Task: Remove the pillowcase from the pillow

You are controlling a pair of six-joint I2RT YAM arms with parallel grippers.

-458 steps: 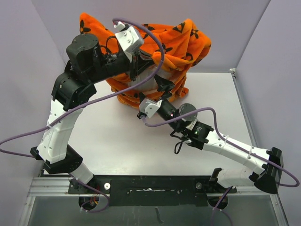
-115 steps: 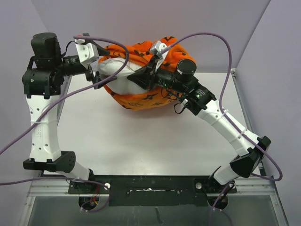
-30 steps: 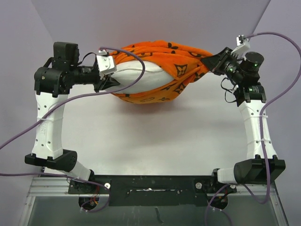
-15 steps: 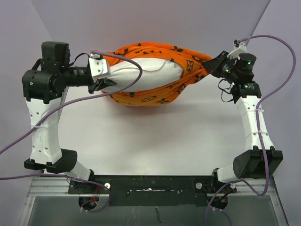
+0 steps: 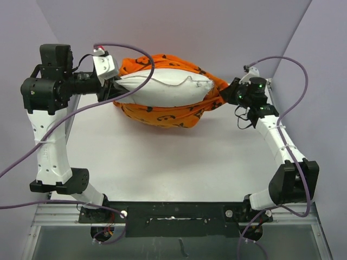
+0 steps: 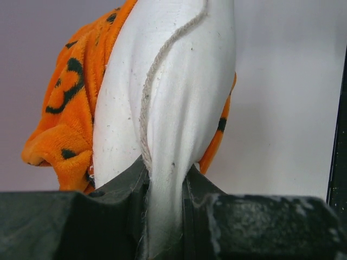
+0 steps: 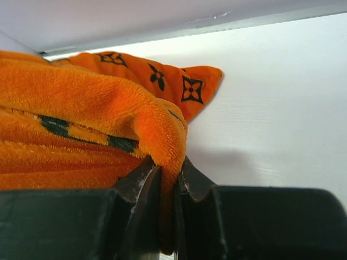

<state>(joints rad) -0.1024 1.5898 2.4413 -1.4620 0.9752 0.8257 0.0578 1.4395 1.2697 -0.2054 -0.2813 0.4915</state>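
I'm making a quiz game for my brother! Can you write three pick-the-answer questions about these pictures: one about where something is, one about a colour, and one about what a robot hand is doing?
1. Where is the pillow? A: at the far side of the table. B: by the arm bases. C: on the floor.
2. What colour is the pillowcase? A: blue. B: orange with dark shapes. C: green.
3. What does the left gripper pinch? A: nothing. B: the pillowcase. C: the pillow.

1 A: the top view shows it far from the bases.
2 B: both wrist views show orange cloth.
3 C: white cloth sits between its jaws, while the right gripper pinches orange.
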